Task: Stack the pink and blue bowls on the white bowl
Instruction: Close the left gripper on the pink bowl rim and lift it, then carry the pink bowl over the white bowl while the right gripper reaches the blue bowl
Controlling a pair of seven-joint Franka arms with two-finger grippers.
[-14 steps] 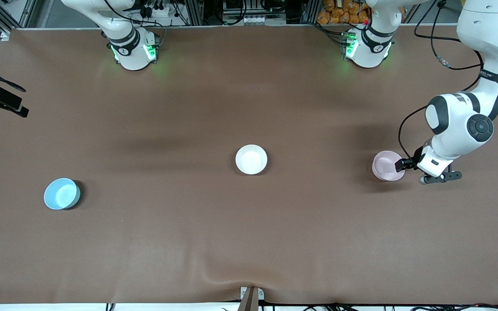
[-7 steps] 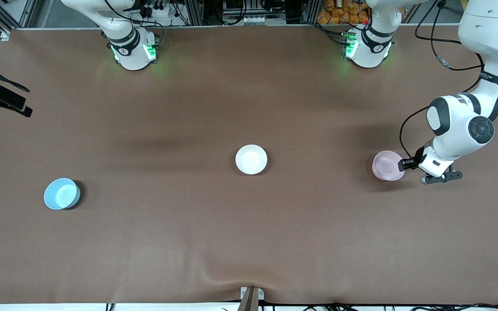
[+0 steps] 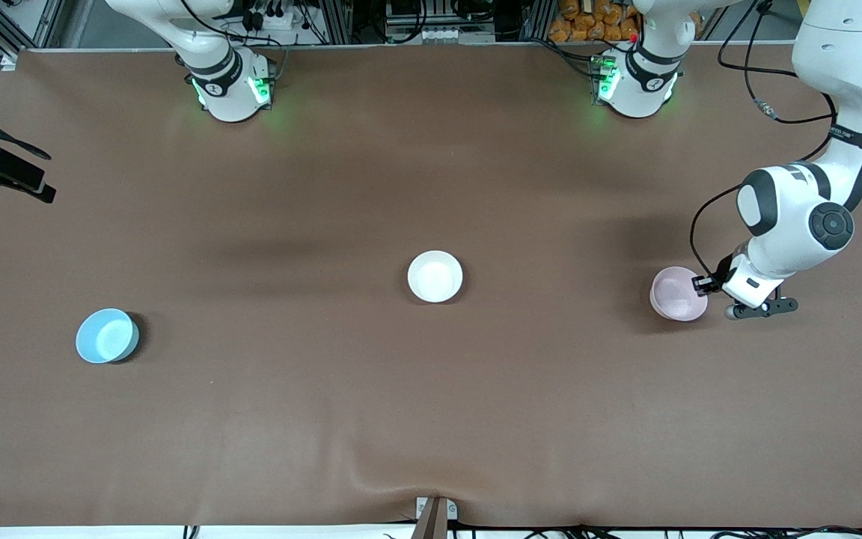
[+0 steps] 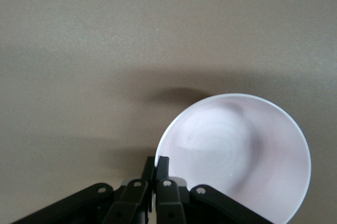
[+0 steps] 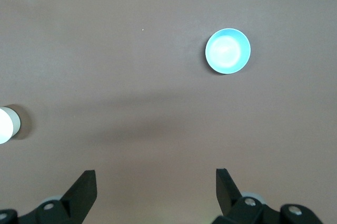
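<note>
The pink bowl (image 3: 678, 293) (image 4: 237, 155) sits toward the left arm's end of the table. My left gripper (image 3: 702, 284) (image 4: 156, 162) is shut on its rim, one finger inside the bowl and one outside. The white bowl (image 3: 435, 276) (image 5: 4, 125) stands mid-table. The blue bowl (image 3: 106, 335) (image 5: 227, 50) rests toward the right arm's end, nearer the front camera. My right gripper (image 5: 155, 182) hangs open high over the table with nothing between its fingers.
The brown table cover (image 3: 431, 419) has a raised wrinkle at its front edge, by a small bracket (image 3: 435, 513). Both arm bases (image 3: 233, 90) (image 3: 633, 86) stand along the back edge. Cables (image 3: 775, 112) loop beside the left arm.
My left gripper's fingers have closed onto the pink bowl's rim. The bowl has shifted slightly toward the front camera and the left arm's end. The right arm's hand moved a little early on.
</note>
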